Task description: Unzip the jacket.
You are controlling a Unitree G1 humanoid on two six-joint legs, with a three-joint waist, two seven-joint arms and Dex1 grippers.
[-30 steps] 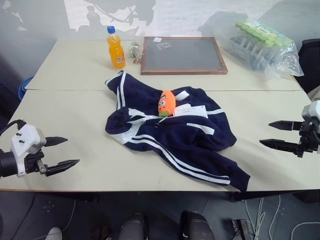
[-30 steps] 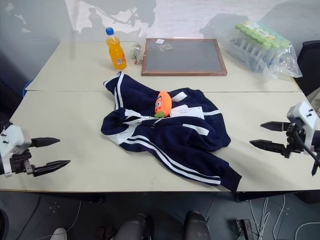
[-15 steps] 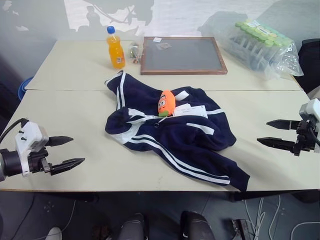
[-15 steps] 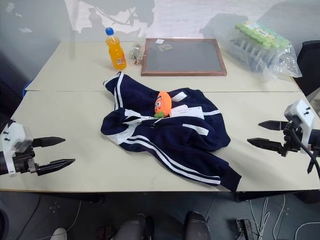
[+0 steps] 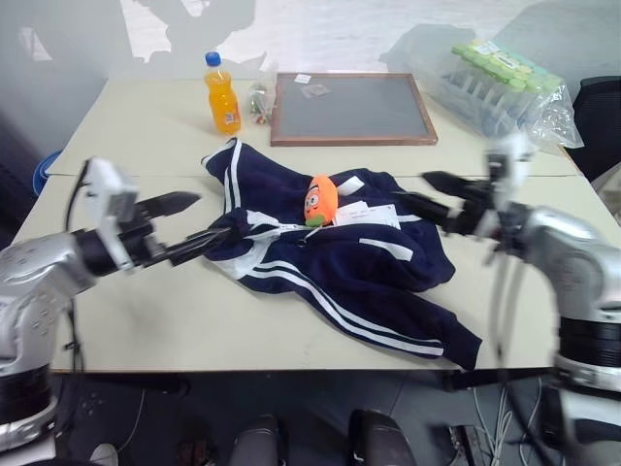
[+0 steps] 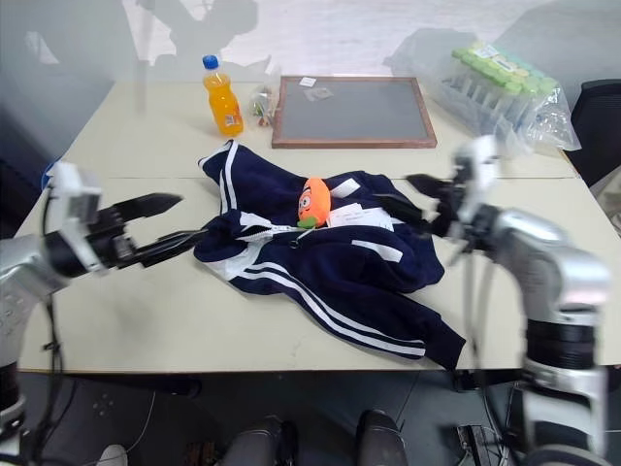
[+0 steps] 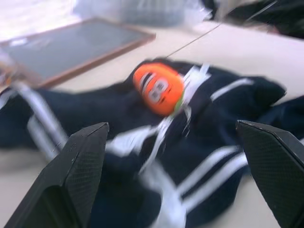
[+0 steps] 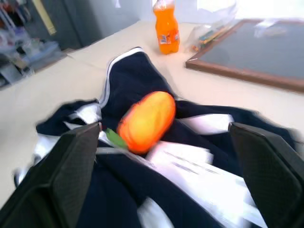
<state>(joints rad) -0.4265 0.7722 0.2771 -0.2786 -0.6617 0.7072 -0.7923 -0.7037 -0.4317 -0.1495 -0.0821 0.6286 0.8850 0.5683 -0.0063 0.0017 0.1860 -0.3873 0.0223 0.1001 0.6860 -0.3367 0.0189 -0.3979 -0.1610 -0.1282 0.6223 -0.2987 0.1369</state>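
Both of my arms have swung in from the table's outer edges over the past second and now flank the jacket [image 5: 340,257], which lies crumpled in the middle of the near table [image 5: 155,320]. My left gripper [image 5: 192,221] hangs at the jacket's collar side, its lower finger just reaching the fabric's edge, though I cannot tell if it touches; its fingers are spread wide and carry nothing. My right gripper [image 5: 425,192] hovers over the opposite side, near the paper tag [image 5: 369,216], jaws likewise apart and empty.

An orange plush toy [image 5: 321,199] sits on top of the jacket, right where the white zipper [image 5: 291,230] begins. Behind the jacket are an orange drink bottle [image 5: 222,93], a framed chalkboard [image 5: 351,107] and a bag of green-capped tubes [image 5: 505,83].

I judge the fleece to be soft, limp and light: it will bunch and drag rather than stay put, so pulling the slider alone would likely just tow the whole garment. My plan would be to pin the collar beside the zipper's top with one gripper and pinch the small pull with the other. The toy may roll off or get in the way.
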